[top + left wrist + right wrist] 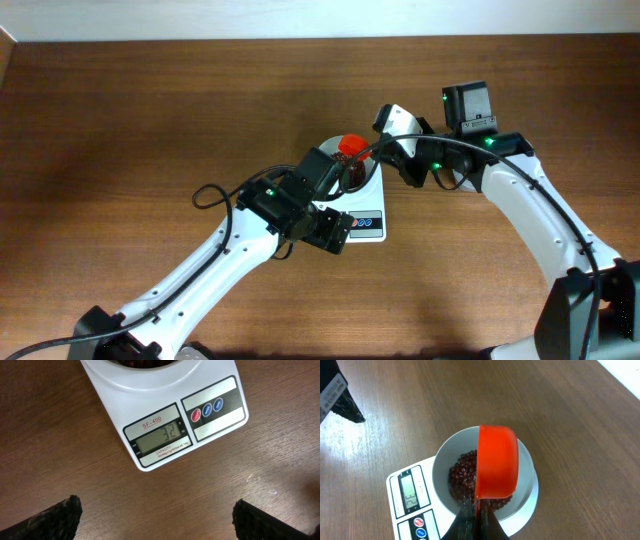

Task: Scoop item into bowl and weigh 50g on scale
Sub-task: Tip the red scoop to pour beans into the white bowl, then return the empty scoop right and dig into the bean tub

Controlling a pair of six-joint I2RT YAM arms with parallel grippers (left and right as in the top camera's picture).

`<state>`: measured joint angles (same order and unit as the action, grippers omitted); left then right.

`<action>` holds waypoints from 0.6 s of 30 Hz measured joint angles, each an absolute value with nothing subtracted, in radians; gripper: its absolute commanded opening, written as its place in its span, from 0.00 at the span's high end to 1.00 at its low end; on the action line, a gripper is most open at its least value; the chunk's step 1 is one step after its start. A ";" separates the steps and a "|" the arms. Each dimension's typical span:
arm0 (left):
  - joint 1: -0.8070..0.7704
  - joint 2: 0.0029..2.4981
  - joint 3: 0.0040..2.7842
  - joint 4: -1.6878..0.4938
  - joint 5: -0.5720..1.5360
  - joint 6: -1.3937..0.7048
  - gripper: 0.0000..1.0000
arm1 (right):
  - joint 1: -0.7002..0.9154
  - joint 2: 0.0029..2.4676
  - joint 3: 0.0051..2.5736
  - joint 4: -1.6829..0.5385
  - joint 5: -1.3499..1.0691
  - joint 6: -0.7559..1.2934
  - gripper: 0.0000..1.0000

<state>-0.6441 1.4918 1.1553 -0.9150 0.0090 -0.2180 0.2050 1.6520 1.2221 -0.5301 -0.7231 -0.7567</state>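
The white scale (410, 495) stands on the wooden table with the white bowl (440, 460) on its platform. Dark red-brown beans (462, 470) lie in the bowl. My right gripper (477, 520) is shut on the handle of an orange-red scoop (495, 462), which hangs tipped over the bowl's right half. In the overhead view the scoop (351, 146) shows beside the right gripper (378, 152). My left gripper (157, 510) is open and empty above bare table, just in front of the scale (165, 415), whose display reads 32. Overhead, the left gripper (330, 232) covers the scale's (368, 222) front.
The left arm's black wrist (300, 195) hides only the bowl's left front part from above. A cable loop (210, 195) sticks out to its left. One left finger (340, 400) shows at the top left of the right wrist view. The table's far edge (320, 38) meets a pale wall.
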 measured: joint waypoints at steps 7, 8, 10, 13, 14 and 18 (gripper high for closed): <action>-0.644 1.492 1.155 -0.915 0.009 -0.218 0.01 | 0.205 1.652 1.222 -0.519 -0.699 -0.744 0.96; -0.644 1.492 1.155 -0.915 0.009 -0.218 0.01 | 0.205 1.652 1.222 -0.517 -0.685 -0.735 0.96; -0.644 1.492 1.155 -0.915 0.009 -0.218 0.01 | 0.205 1.652 1.222 -0.516 -0.669 -0.721 0.96; -0.644 1.492 1.155 -0.915 0.009 -0.218 0.01 | 0.205 1.652 1.222 -0.516 -0.658 -0.697 0.96; -0.644 1.492 1.155 -0.915 0.009 -0.218 0.01 | 0.205 1.652 1.222 -0.508 -0.655 -0.678 0.96; -0.644 1.492 1.155 -0.915 0.009 -0.218 0.01 | 0.205 1.652 1.222 -0.483 -0.654 -0.577 0.96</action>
